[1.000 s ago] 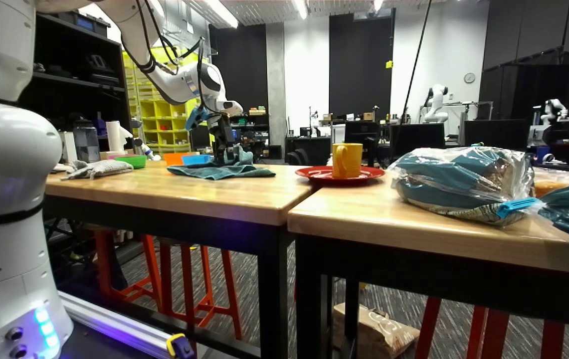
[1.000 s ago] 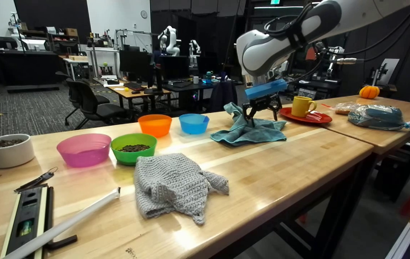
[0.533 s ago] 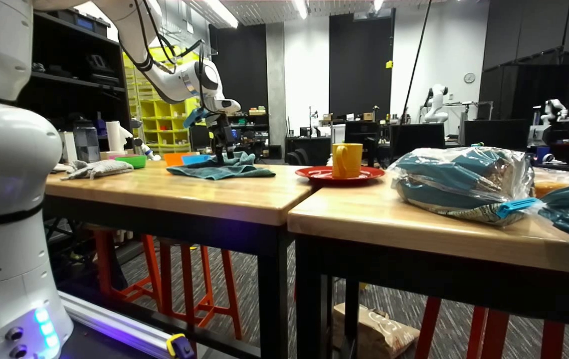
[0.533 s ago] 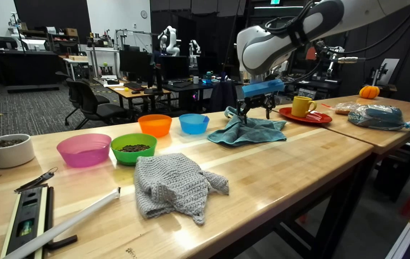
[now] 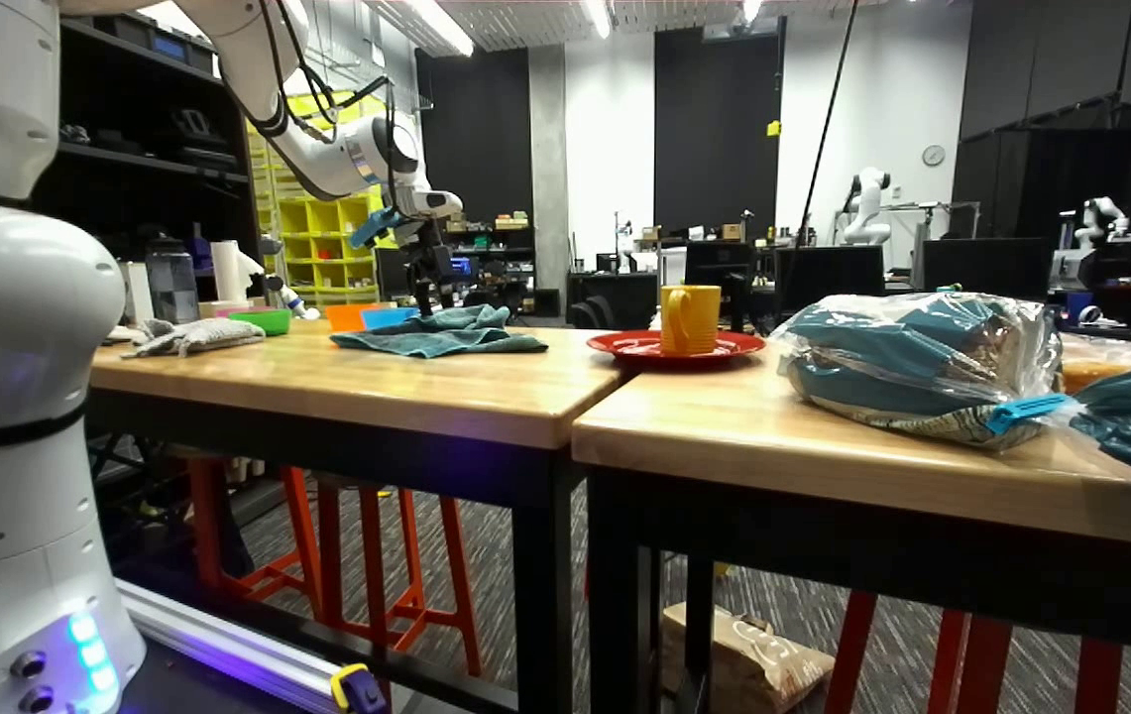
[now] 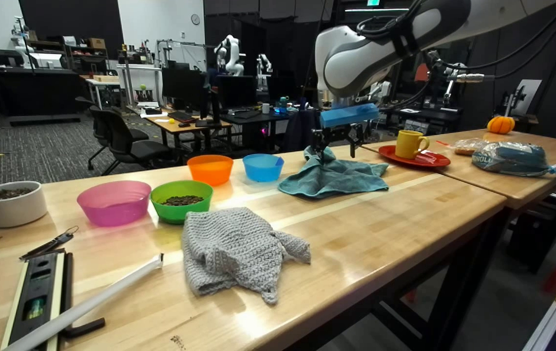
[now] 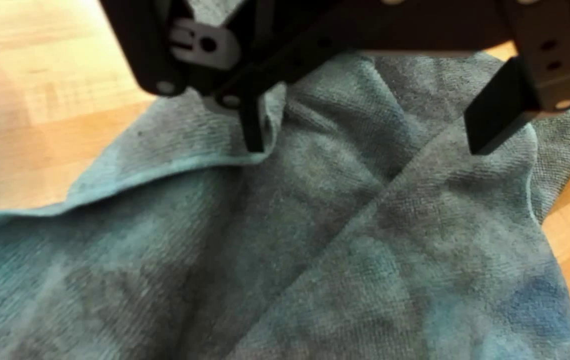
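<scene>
On the wooden table [image 6: 390, 219], near the blue bowl [image 6: 262, 168], the teal towel [image 6: 338, 179] is down but seemingly only part-arranged, one edge turned over and creases left, while the tool [image 7: 368, 142] (jaws wide apart, holding nothing) hangs over it.

Across the table [image 6: 380, 234], both exterior views show you the towel [image 6: 336, 179]; the wrist view faces down, near it.

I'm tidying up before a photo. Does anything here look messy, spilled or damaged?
The teal towel lies crumpled, not flat, under the open gripper, partly folded over. The grey cloth is bunched up too. A dark smudge marks the table nearby; what it is, I can't tell.
</scene>
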Controlling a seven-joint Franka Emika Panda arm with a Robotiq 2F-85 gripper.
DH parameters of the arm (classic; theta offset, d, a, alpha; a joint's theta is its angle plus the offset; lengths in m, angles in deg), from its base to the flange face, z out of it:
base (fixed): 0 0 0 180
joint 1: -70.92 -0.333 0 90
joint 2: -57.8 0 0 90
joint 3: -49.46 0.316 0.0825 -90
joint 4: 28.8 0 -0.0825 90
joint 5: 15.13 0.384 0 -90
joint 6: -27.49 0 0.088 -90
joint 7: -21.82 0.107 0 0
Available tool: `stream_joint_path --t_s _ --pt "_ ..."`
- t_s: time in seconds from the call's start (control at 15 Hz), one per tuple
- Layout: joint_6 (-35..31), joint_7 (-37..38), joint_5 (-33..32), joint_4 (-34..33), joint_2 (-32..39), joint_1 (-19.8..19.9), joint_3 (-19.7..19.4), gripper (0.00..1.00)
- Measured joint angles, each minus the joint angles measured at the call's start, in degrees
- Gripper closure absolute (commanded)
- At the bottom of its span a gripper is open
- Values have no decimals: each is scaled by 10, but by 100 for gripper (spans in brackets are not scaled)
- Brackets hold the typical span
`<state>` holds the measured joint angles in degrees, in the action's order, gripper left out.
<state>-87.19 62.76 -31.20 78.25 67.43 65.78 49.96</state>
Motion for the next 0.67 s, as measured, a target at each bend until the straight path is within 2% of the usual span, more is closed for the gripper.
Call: stream_joint_path --t_s 0.4,0.6,0.67 --pt "-6 -1 0 -3 0 -3 4 0" --pt "28 -8 0 -9 -6 0 2 1" --pt "45 -12 0 -9 -10 2 1 25"
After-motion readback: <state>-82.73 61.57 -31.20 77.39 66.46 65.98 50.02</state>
